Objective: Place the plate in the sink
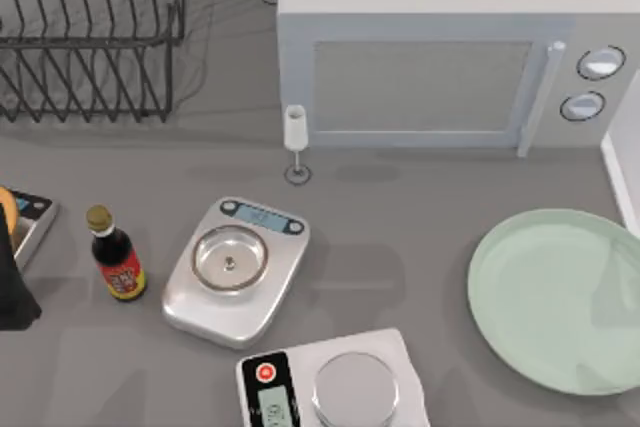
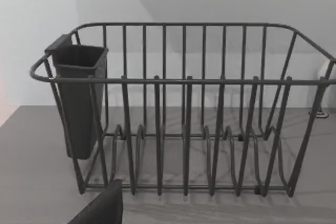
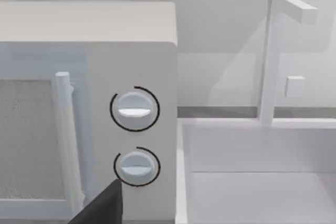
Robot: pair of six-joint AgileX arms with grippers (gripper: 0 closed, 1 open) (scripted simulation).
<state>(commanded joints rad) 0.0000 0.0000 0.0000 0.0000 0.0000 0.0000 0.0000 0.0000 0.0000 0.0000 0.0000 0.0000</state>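
Note:
The plate [image 1: 560, 297], large, round and pale mint green, lies flat on the grey counter at the right side of the top view, with nothing holding it. Just beyond it, at the right edge, runs the white rim of the sink [image 1: 620, 182]. The right wrist view looks into the white sink [image 3: 181, 171] beside the microwave, with a dark part of my right gripper [image 3: 100, 208] at the picture's edge. My left arm [image 1: 12, 287] is parked at the left edge of the table, and a dark part of my left gripper [image 2: 102, 208] shows in the left wrist view.
A grey microwave [image 1: 450, 47] stands at the back, a black wire dish rack [image 1: 90, 32] at the back left. A wine glass [image 1: 296, 142], a sauce bottle [image 1: 115, 252] and two scales [image 1: 235, 267] [image 1: 335, 387] stand left of the plate. A white faucet [image 3: 273, 51] rises behind the sink.

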